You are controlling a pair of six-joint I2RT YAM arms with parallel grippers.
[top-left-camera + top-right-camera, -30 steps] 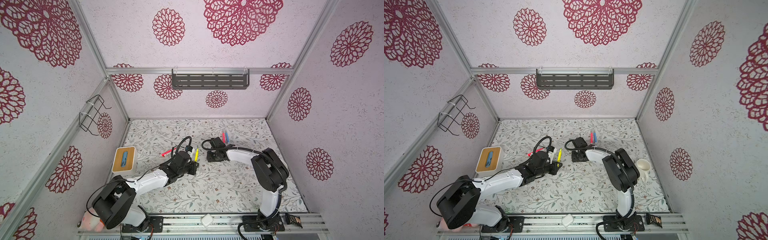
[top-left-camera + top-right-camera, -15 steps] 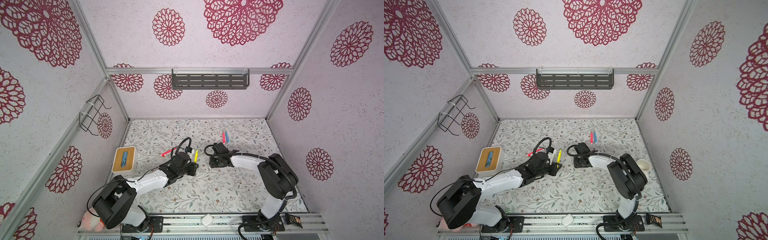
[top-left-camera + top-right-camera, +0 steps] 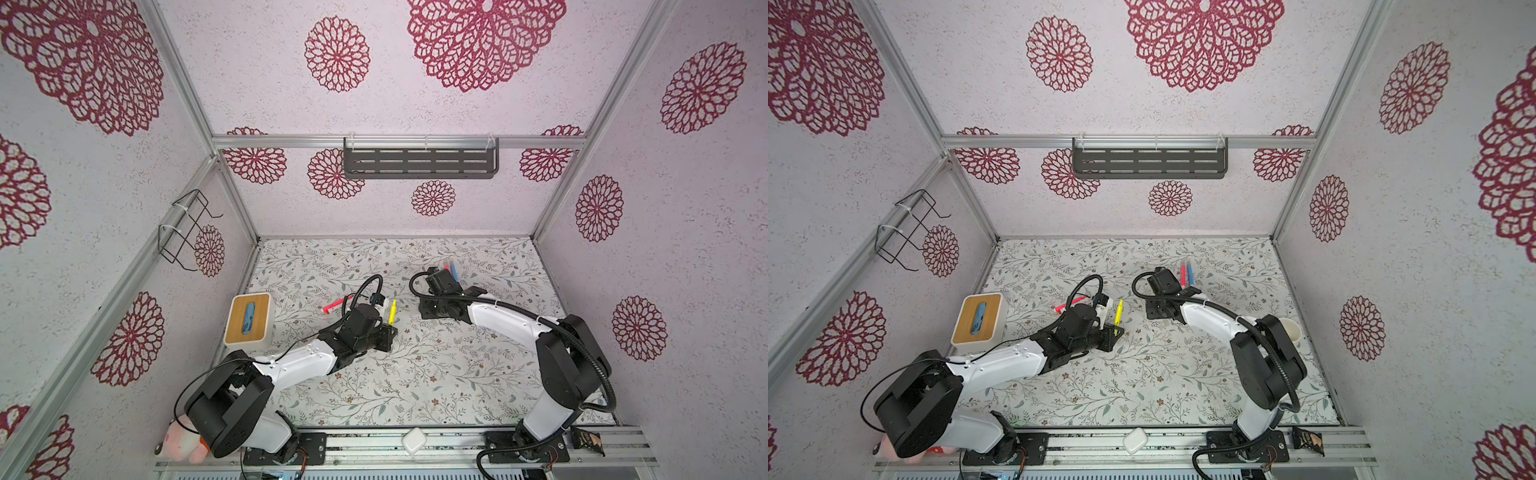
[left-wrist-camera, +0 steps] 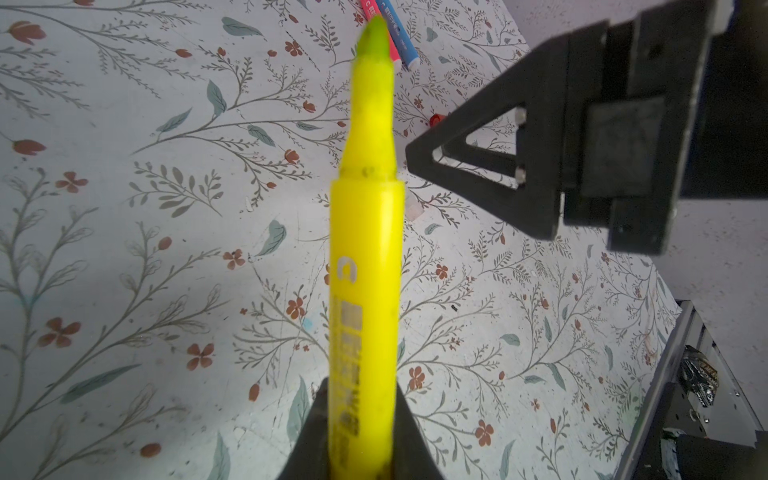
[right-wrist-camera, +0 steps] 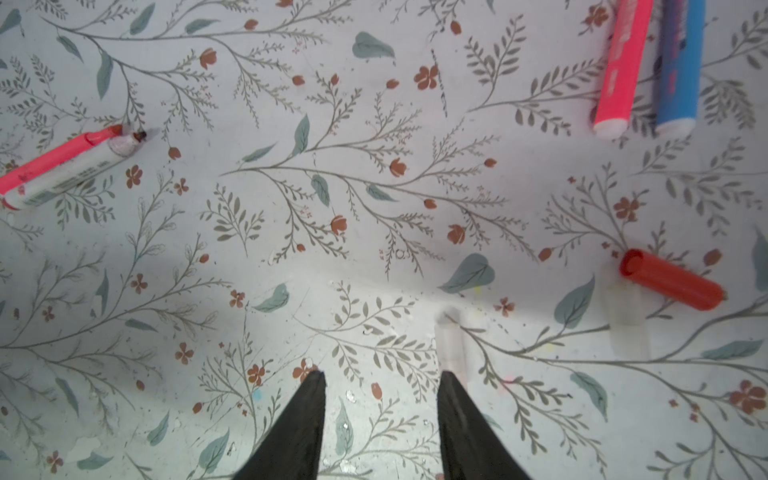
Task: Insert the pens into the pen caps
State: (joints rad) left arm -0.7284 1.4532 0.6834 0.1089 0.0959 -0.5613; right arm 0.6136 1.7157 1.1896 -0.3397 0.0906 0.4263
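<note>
two arms, one pairing job. my left gripper point(image 4: 360, 419) is pinched tight on the lower barrel of the yellow pen point(image 4: 368, 249), which sticks out past the fingers with its bare greenish tip pointing away, uncapped. in a top view the yellow pen point(image 3: 392, 312) stands tilted above the floral mat point(image 3: 415, 374), near the middle.

my right gripper point(image 5: 381, 376) is spread and holds nothing. it hangs low over the mat, and a pale cap point(image 5: 451, 338) lies just beyond one fingertip, off to that side and not between the jaws. a second pale cap point(image 5: 627, 326) lies farther out, just beside the red cap point(image 5: 671, 278). a pink pen point(image 5: 619, 70) and a blue pen point(image 5: 679, 66) lie side by side beyond them. another pink pen point(image 5: 54, 158) rests against a white-bodied pen point(image 5: 79, 172), well apart on the other side.

i judge the step in hand to be fetching a cap for the yellow pen: the pen is ready, no cap is picked. next i'd need to shift my right gripper sideways until the near pale cap sits between the fingers, then lower and close across its width. after that i'd lift it with the open end toward the pen tip and bring both onto one line. the cap is small and see-through, so it may roll or slip out. which end is open i cannot tell.
</note>
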